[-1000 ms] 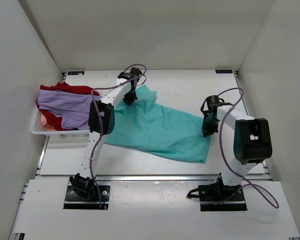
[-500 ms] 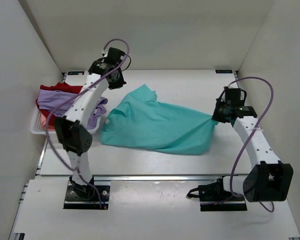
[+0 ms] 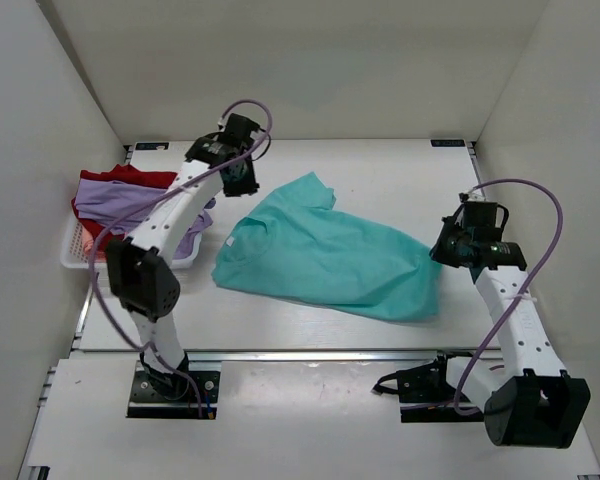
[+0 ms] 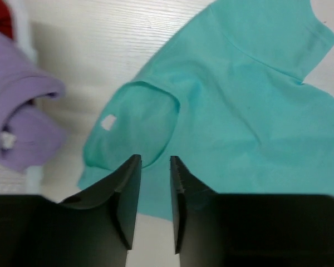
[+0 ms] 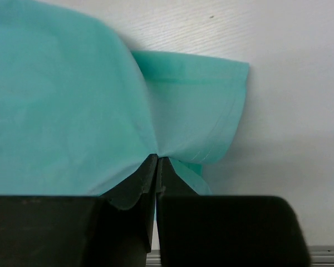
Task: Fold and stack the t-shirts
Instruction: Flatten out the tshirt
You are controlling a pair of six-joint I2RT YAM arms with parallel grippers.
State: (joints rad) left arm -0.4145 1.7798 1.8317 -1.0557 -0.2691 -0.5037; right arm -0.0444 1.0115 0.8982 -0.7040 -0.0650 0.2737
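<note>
Overhead, white table point(image 3: 380, 165), white walls point(image 3: 280, 60), left end effector point(image 4: 155, 161) parted, right end effector point(image 5: 157, 159) pinching teal t-shirt point(image 3: 320, 255).

Left end effector point(image 4: 155, 162) slightly parted, empty, above teal t-shirt point(image 4: 239, 111) collar.

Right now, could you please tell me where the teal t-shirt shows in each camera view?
Top external: the teal t-shirt lies spread across the middle of the picture.
Left wrist: it fills the centre and right, beyond the fingertips.
Right wrist: it fills the left and centre, pinched in the right gripper.
Shared landmark: its white neck label, also in the left wrist view; not in the right wrist view.
</note>
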